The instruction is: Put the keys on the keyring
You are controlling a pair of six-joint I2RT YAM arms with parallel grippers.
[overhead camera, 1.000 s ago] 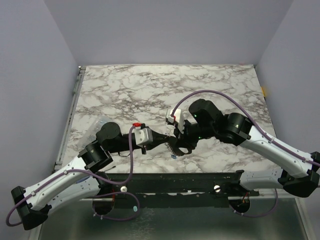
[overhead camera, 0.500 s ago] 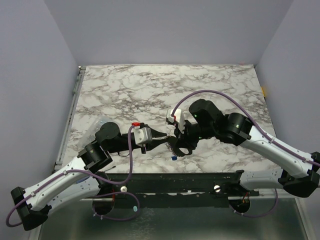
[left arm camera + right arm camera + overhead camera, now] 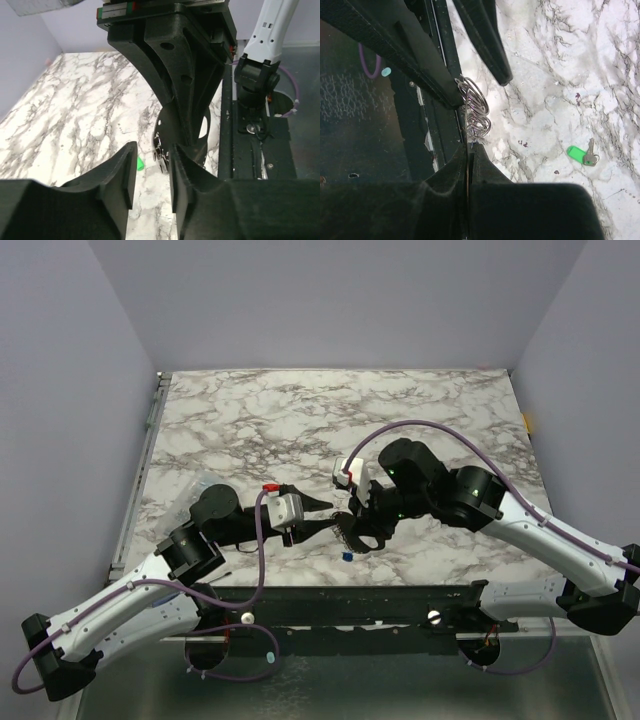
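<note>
My right gripper [image 3: 469, 146] is shut on the silvery keyring [image 3: 475, 112], whose coiled loops stick out past the fingertips. The keyring also shows in the left wrist view [image 3: 160, 150], held just beyond my left gripper [image 3: 150, 170], which is open and empty. In the top view the left gripper [image 3: 322, 512] points at the right gripper [image 3: 350, 530] near the table's front middle. The mint green key [image 3: 580, 154] lies on the marble and also shows in the left wrist view [image 3: 140, 163]. The blue key [image 3: 347, 556] hangs from the keyring just below the grippers.
A clear plastic bag [image 3: 190, 490] lies by the left arm's wrist. The marble table [image 3: 300, 420] ends at a black rail [image 3: 350, 602] along the front, close to the grippers. The right arm's base [image 3: 257, 80] stands by the rail.
My left gripper has opened. The right gripper has stayed in place, still shut on the keyring.
</note>
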